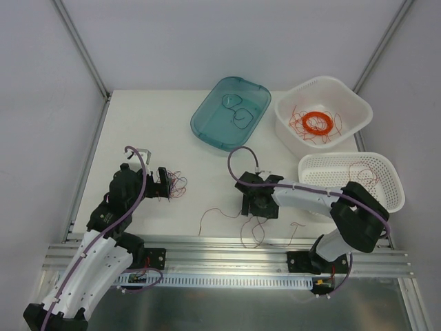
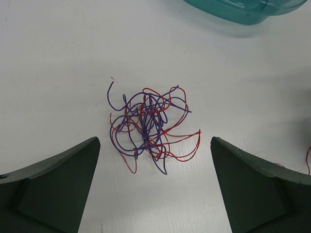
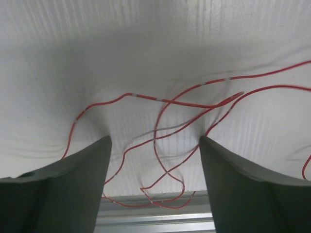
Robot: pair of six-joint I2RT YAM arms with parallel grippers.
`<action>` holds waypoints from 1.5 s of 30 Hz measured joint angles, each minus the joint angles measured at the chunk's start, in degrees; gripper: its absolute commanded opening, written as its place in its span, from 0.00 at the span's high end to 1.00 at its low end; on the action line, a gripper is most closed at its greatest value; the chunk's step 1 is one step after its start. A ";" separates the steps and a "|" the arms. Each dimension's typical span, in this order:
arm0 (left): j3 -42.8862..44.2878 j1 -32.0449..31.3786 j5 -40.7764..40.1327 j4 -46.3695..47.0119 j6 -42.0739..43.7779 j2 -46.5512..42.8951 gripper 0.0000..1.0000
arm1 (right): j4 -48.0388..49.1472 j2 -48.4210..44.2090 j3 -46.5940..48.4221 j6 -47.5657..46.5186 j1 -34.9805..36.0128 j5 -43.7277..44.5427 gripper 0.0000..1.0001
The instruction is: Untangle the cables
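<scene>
Left tool (image 2: 154, 141) hovers open over the curly red-and-blue wire wad (image 2: 148, 121), likely to pinch it; right tool (image 3: 154, 138), open, straddles loose red wires (image 3: 141, 97).

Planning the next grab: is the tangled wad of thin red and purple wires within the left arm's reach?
Probably yes: the red and purple wire wad lies just ahead of the open left gripper, with nothing between.

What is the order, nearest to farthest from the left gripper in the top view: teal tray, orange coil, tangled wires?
1. Tangled wires, right beside the left gripper.
2. Teal tray, behind, mid-table.
3. Orange coil, far right, in white tub.
</scene>
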 measured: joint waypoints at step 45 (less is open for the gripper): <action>0.00 0.00 -1.73 0.00 0.55 0.96 0.01 | -14.82 -28.72 43.76 -34.18 -41.57 4.46 0.99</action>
